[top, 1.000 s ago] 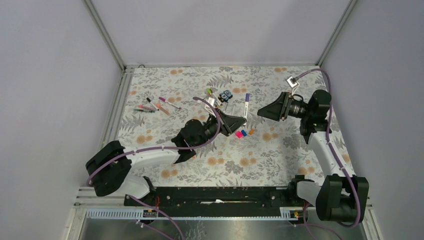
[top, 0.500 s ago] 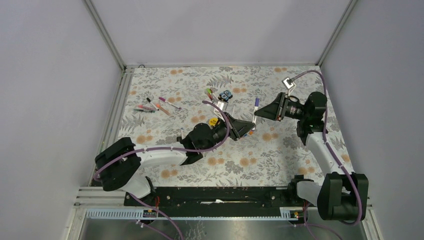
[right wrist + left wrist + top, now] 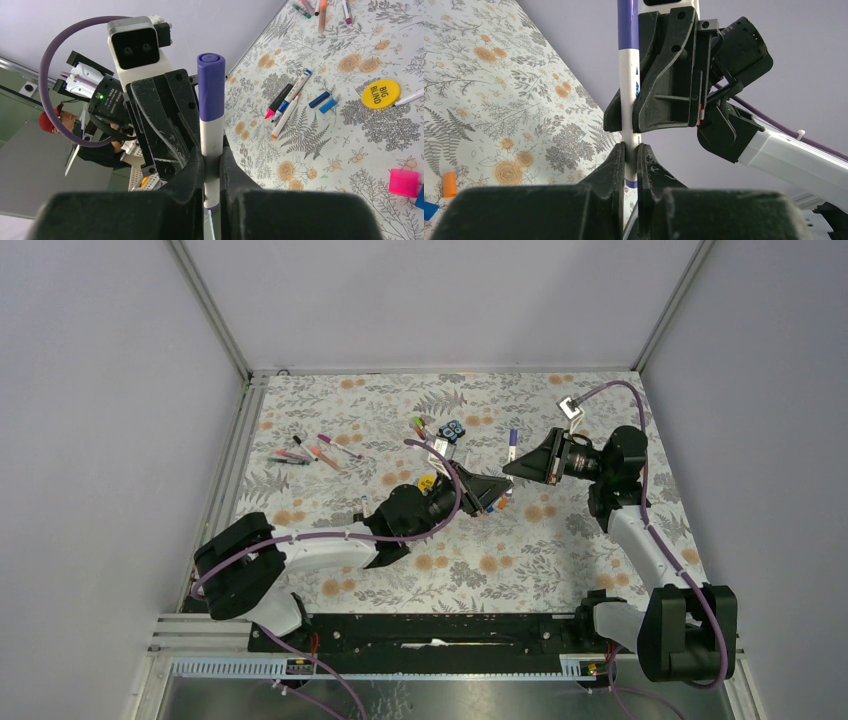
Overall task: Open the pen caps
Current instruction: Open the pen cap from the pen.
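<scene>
Left gripper (image 3: 630, 159) clamped on the white barrel of one pen (image 3: 628, 82). Right gripper (image 3: 211, 165) pinched shut on the same barrel, just beside the left's fingertips. Purple pen cap (image 3: 211, 86) on, sticking out past the right's fingers.

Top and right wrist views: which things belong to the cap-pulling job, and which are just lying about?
Job:
- purple-capped pen, clamped by the left gripper and the right gripper
- other pens
- loose pink cap
- blue caps

Lying about:
- yellow "BIG BLIND" disc
- black-and-blue block, seen in the top view
</scene>
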Action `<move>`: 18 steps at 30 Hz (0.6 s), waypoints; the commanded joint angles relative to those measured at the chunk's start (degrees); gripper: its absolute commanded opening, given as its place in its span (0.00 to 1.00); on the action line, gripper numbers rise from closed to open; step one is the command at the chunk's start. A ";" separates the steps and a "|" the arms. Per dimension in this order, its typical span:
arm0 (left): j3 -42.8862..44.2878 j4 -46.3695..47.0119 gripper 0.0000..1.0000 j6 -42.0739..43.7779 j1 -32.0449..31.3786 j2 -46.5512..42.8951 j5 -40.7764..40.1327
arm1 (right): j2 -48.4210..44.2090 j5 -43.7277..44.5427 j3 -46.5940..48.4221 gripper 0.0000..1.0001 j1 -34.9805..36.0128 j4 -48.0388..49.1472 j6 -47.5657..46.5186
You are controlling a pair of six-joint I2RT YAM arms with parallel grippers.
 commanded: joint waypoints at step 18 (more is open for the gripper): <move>-4.36 -4.27 0.99 3.55 10.97 -13.80 17.49 | -4.05 -7.79 -2.46 0.00 0.60 -18.25 -29.11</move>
